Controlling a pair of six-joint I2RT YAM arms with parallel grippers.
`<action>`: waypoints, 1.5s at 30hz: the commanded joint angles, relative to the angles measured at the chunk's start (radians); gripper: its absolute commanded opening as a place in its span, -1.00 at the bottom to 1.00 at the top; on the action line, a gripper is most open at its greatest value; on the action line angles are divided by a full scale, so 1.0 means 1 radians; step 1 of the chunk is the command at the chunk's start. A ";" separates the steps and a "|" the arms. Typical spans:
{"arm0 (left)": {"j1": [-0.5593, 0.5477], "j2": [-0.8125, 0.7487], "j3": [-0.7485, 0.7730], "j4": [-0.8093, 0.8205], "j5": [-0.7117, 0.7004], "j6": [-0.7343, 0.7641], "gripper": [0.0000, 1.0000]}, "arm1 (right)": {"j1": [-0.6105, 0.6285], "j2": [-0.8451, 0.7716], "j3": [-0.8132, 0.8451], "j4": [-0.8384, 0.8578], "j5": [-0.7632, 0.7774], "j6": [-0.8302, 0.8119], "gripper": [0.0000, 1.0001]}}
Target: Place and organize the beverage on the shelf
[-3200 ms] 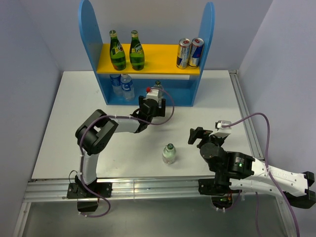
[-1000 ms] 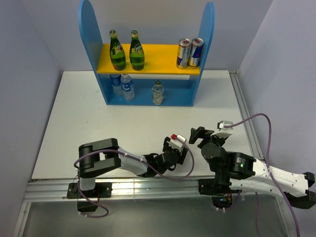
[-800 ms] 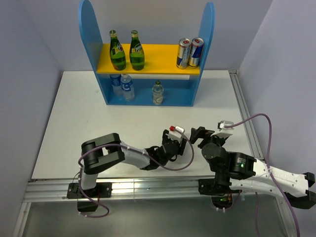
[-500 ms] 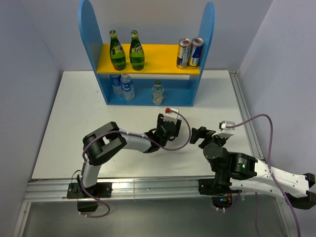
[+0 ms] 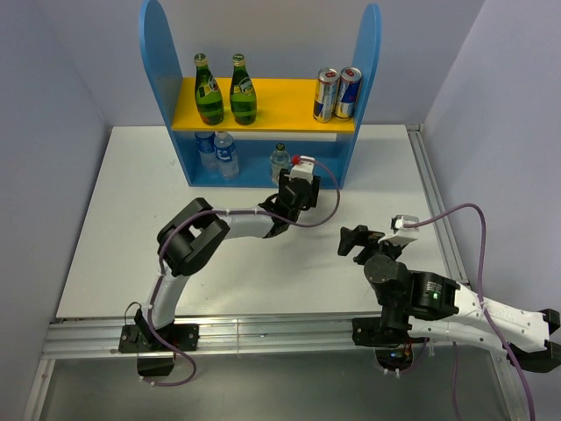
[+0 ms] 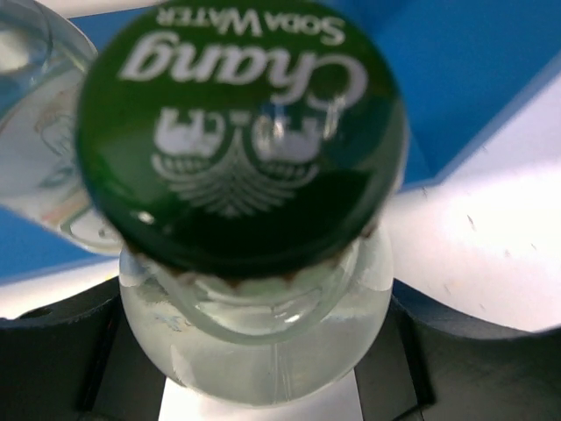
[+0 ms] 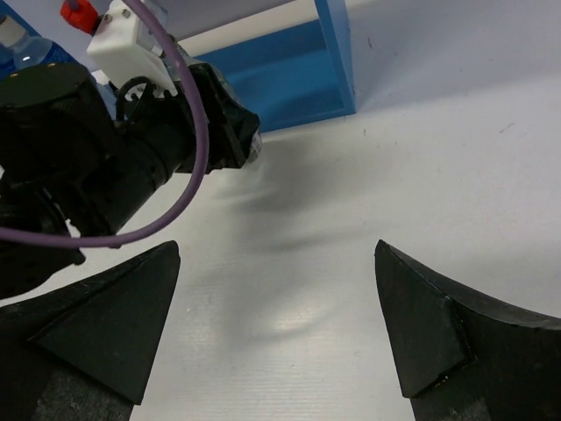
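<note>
My left gripper is shut on a clear glass soda bottle with a green cap, gripping its body just in front of the shelf's lower tier. In the top view the gripper hides this bottle. A like soda bottle stands on the blue lower tier, and it also shows in the left wrist view. My right gripper is open and empty over the table, and its wrist view shows bare table between the jaws.
Two green bottles and two cans stand on the yellow upper board. Two small water bottles stand at the lower tier's left. The left arm crosses the table ahead of my right gripper.
My left gripper went from the shelf to the table's front, took the soda bottle standing there, and carried it back to the shelf's front. The right arm has hardly moved.
</note>
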 commanded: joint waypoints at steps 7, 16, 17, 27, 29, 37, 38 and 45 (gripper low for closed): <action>0.071 0.049 0.149 0.125 0.060 0.017 -0.99 | 0.004 -0.029 -0.004 0.043 -0.004 -0.010 0.98; 0.108 0.080 0.195 0.131 0.097 -0.001 -0.99 | 0.005 -0.018 -0.002 0.048 -0.007 -0.014 0.98; 0.108 0.077 0.193 0.131 0.100 -0.004 -0.99 | 0.004 -0.018 -0.004 0.048 -0.007 -0.014 0.98; 0.108 0.088 0.224 0.154 0.084 0.000 -0.99 | 0.005 -0.016 -0.002 0.046 -0.004 -0.012 0.98; 0.108 0.082 0.212 0.164 0.081 -0.006 -0.99 | 0.004 -0.018 -0.002 0.046 -0.004 -0.011 0.98; 0.108 0.069 0.186 0.219 0.057 -0.003 -0.99 | 0.004 -0.013 -0.004 0.054 -0.007 -0.015 0.98; 0.108 0.075 0.192 0.223 0.048 0.000 -0.99 | 0.004 -0.010 -0.004 0.054 -0.007 -0.014 0.98; 0.108 0.124 0.219 0.271 -0.002 0.005 -0.99 | 0.005 -0.018 -0.005 0.052 -0.006 -0.014 0.98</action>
